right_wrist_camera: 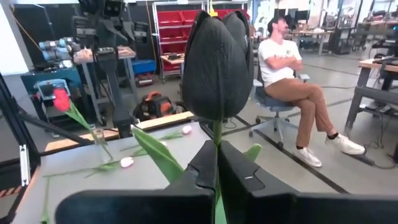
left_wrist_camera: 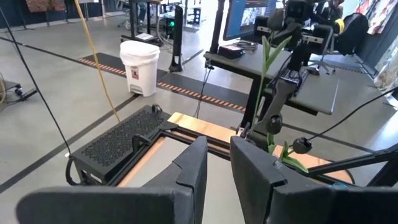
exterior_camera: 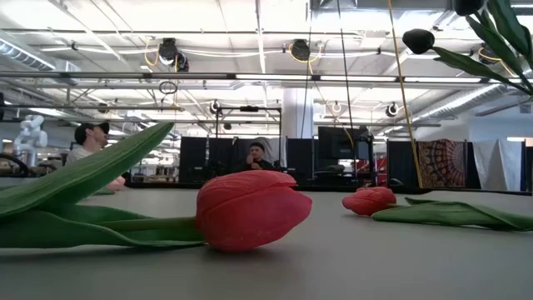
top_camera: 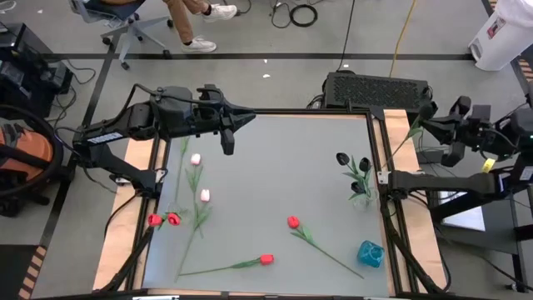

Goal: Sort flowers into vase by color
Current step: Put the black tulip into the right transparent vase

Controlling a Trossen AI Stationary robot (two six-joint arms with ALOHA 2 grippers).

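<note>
My right gripper is past the table's right edge, shut on a black tulip whose head stands just beyond the fingers. My left gripper hangs above the table's far left, slightly open with nothing between its fingers. More black tulips stand upright near the right edge. Two pink tulips and two red ones lie flat on the table. Two further red heads show at the left edge. I can make out a small teal vase at the near right corner. My right gripper pinches the black tulip's green stem between its two fingers, just below the head. The fingers point level and lie across the stem. The head stands upright above them, and the stem with its leaf hangs below, clear of the table.
A small teal vessel sits at the near right corner. A black ribbed unit lies beyond the far edge. A red tulip lies close to the near edge. People sit in the room beyond the table. The table's middle is bare.
</note>
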